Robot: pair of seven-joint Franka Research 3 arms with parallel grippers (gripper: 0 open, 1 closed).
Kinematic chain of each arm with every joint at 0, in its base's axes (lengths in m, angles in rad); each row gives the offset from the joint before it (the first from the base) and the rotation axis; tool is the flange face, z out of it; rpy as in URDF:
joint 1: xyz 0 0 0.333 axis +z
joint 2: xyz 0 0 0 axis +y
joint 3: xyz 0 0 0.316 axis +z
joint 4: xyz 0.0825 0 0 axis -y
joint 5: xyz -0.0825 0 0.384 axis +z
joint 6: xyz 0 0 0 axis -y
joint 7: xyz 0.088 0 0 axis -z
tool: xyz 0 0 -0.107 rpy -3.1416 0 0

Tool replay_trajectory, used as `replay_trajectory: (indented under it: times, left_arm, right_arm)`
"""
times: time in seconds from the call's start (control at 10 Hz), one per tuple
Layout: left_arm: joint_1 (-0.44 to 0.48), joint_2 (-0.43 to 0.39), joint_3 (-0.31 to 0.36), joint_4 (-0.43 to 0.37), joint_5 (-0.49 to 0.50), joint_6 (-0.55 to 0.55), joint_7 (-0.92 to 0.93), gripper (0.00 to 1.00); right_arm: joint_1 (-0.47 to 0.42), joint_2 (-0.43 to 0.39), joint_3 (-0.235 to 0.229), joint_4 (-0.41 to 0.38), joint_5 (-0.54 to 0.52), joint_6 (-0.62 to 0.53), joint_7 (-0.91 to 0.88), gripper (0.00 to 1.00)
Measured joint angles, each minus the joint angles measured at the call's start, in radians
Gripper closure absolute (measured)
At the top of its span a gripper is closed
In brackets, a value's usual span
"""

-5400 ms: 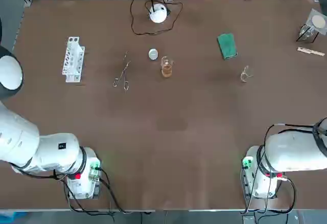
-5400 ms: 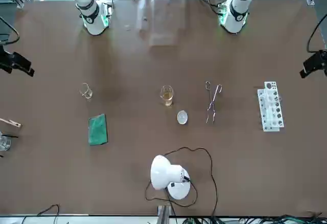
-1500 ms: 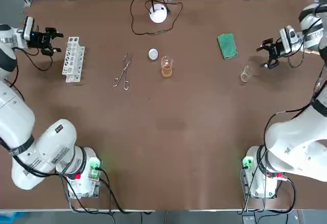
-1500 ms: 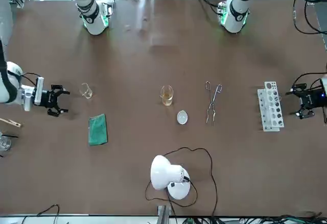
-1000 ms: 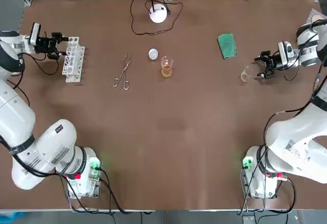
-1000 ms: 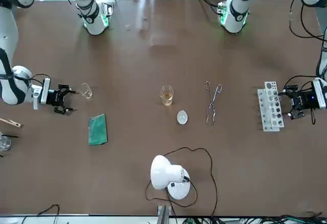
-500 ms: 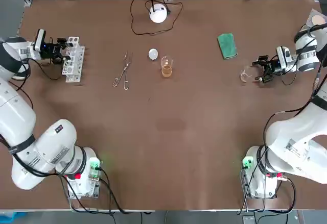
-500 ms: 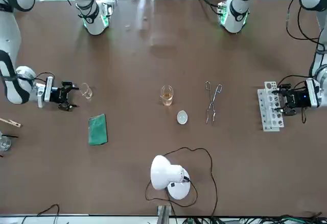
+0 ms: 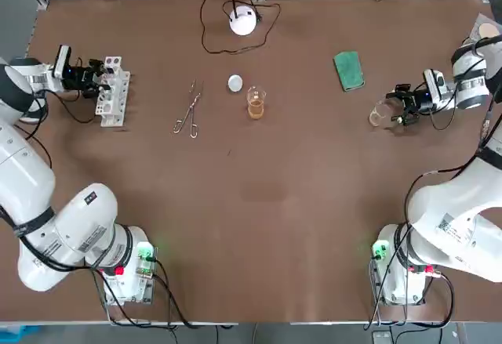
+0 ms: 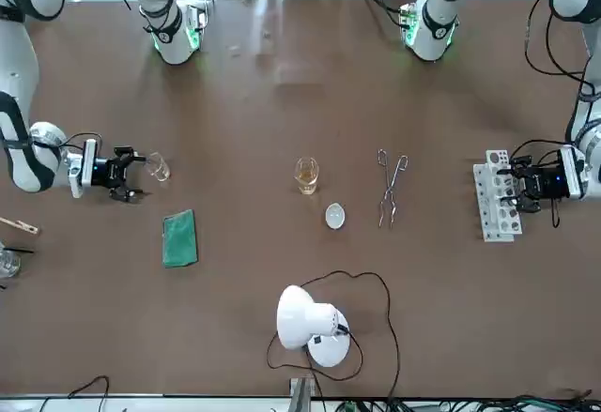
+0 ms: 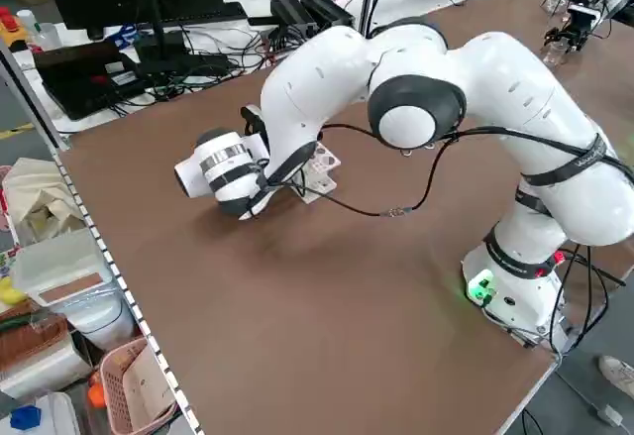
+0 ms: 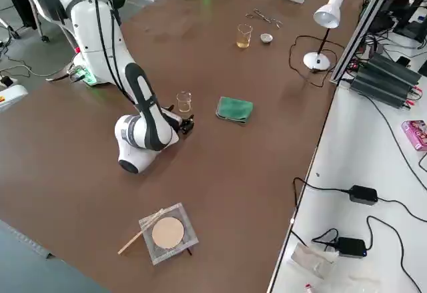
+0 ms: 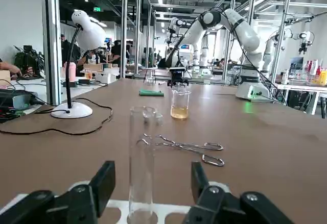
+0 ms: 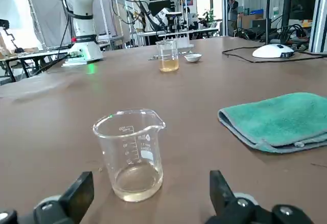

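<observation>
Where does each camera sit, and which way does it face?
Top: overhead, looking down; both arms, bases at bottom.
Front: across the table, facing robot; both arms.
Left side: raised, robot's left; left arm at tube rack.
Right side: raised, robot's right; right arm by small beaker.
Left wrist: behind open left gripper, facing a glass tube.
Right wrist: behind open right gripper, facing the small beaker.
Shared: both wrist views show the amber beaker.
</observation>
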Motion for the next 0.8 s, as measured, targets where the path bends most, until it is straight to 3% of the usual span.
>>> replay_trajectory:
  times: [0.4, 0.8]
  left_arm:
    - [0.007, 0.0, 0.0, 0.003, 0.0, 0.0, 0.0, 0.49]
    - [0.006, 0.0, 0.0, 0.004, 0.0, 0.0, 0.0, 0.52]
  right_arm:
    - [0.0, 0.0, 0.0, -0.052, 0.0, -0.004, -0.004, 0.0]
    - [0.006, 0.0, 0.005, -0.082, -0.001, -0.004, -0.019, 0.0]
